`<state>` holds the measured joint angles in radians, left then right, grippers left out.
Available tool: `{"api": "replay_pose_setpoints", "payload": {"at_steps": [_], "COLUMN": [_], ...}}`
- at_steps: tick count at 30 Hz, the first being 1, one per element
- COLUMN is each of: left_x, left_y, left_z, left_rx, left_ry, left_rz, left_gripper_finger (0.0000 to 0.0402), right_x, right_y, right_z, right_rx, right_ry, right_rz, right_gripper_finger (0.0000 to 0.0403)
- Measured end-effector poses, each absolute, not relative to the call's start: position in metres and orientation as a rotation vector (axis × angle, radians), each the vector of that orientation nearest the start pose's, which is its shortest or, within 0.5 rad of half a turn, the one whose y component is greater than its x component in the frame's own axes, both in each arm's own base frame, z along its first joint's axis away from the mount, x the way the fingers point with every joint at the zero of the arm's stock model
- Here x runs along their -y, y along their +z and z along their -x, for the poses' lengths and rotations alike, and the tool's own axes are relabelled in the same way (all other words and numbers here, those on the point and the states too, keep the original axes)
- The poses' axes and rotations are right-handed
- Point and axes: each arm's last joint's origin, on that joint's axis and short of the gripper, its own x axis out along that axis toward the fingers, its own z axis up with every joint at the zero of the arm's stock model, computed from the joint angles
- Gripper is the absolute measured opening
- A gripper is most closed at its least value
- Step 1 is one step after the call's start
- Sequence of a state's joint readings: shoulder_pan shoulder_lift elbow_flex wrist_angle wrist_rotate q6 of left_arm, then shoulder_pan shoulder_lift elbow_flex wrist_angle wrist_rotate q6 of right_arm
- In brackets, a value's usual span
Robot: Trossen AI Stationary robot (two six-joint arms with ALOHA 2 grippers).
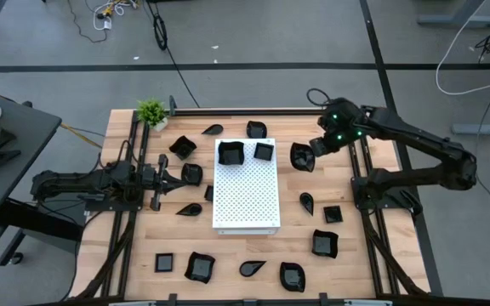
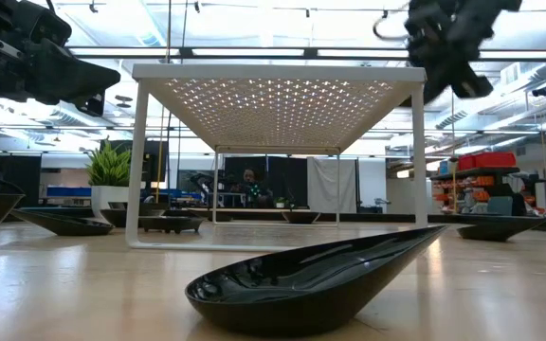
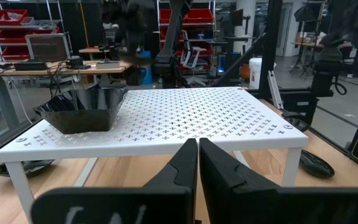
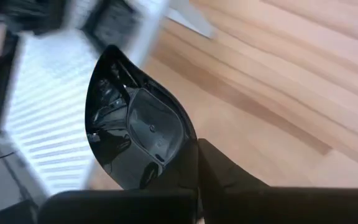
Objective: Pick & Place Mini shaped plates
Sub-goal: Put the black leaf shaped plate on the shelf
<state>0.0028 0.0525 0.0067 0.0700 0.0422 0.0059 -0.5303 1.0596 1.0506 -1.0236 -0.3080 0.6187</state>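
Observation:
My right gripper [image 1: 311, 151] hangs just right of the white perforated board [image 1: 246, 200], shut on the rim of a glossy black wavy-edged dish [image 4: 138, 130], which also shows from above [image 1: 301, 157]. Two black plates sit at the board's far end, a wavy-edged one [image 1: 230, 153] and a square one [image 1: 264, 151]. Several more mini plates lie around the wooden table, among them a leaf-shaped plate [image 2: 311, 279] close in the low view. My left gripper [image 3: 198, 144] is shut and empty, level with the board's left side [image 1: 181, 179].
A small green potted plant [image 1: 152, 111] stands at the table's far left corner. Black plates lie on both sides of the board and along the near edge. A person [image 2: 249, 180] sits far off in the room behind.

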Motion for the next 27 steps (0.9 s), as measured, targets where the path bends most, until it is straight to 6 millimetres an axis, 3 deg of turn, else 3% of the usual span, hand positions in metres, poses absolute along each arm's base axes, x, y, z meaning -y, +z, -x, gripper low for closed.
{"api": "replay_pose_setpoints", "payload": {"at_steps": [5,10,27], "left_x": [0.001,0.001,0.001], "left_y": [0.169,0.169,0.168], "left_z": [-0.1,-0.1,-0.1], "left_rx": [0.025,0.025,0.025], "left_ry": [-0.04,-0.039,-0.039], "left_rz": [-0.007,-0.006,-0.007], "left_gripper_finger": [0.0021,0.0021,0.0021], "right_x": [0.076,0.066,0.001], "right_y": [0.336,0.35,0.33], "right_z": [-0.186,-0.216,-0.34], "right_rx": [-0.832,-0.812,-0.933], "right_ry": [-0.412,-0.321,0.008], "right_rz": [-0.958,-0.93,-0.85], "right_gripper_finger": [0.0,0.0,0.0]}}
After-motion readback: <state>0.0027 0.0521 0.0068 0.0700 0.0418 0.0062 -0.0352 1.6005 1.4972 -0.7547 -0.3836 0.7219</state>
